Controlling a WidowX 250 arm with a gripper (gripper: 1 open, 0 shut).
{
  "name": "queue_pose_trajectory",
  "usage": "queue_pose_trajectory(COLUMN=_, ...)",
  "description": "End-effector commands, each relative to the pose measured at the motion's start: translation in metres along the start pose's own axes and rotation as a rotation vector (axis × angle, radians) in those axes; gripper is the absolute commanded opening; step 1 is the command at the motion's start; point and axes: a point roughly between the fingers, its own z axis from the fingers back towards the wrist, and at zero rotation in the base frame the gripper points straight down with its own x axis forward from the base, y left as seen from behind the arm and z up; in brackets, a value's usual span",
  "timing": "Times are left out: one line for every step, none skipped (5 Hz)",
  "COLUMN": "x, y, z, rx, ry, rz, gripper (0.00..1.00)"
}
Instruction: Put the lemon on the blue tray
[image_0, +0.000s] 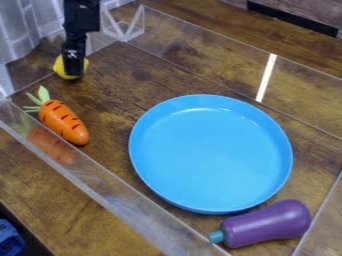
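- Can see an orange carrot (63, 122) with a green top, lying by the left edge of the table (147, 75).
- Can make out the lemon (62, 70) near the far left corner, off the blue tray (211, 153) — partly hidden by the dark end effector (76, 61).
- Has its fingers spread, right at the lemon.
- Lies farther right, the blue tray, bare inside its rim.
- Can see a purple toy eggplant (266, 223) just beside the tray, toward the near right corner.
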Motion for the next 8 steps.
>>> queue_pose_trajectory(x=0.001, y=0.018, z=0.013, rx=0.072, ry=-0.012, rz=-0.049, gripper=1.0)
queue_pose_trajectory(x=-0.002, y=0.02, z=0.014, rx=0.072, ry=-0.014, rz=-0.066, gripper=1.0)
queue_pose_trajectory(x=-0.006, y=0.021, z=0.015, rx=0.074, ry=-0.015, rz=-0.086, gripper=1.0)
queue_pose_trajectory(x=-0.009, y=0.023, z=0.017, rx=0.079, ry=-0.015, rz=-0.109, gripper=1.0)
queue_pose_trajectory(x=-0.002, y=0.033, z=0.014, rx=0.087, ry=-0.015, rz=-0.138, gripper=1.0)
queue_pose_trajectory(x=0.006, y=0.037, z=0.011, rx=0.088, ry=-0.021, rz=-0.143, gripper=1.0)
queue_pose_trajectory(x=0.014, y=0.038, z=0.015, rx=0.093, ry=-0.026, rz=-0.146, gripper=1.0)
queue_pose_trajectory(x=0.02, y=0.038, z=0.019, rx=0.096, ry=-0.035, rz=-0.149, gripper=0.0)
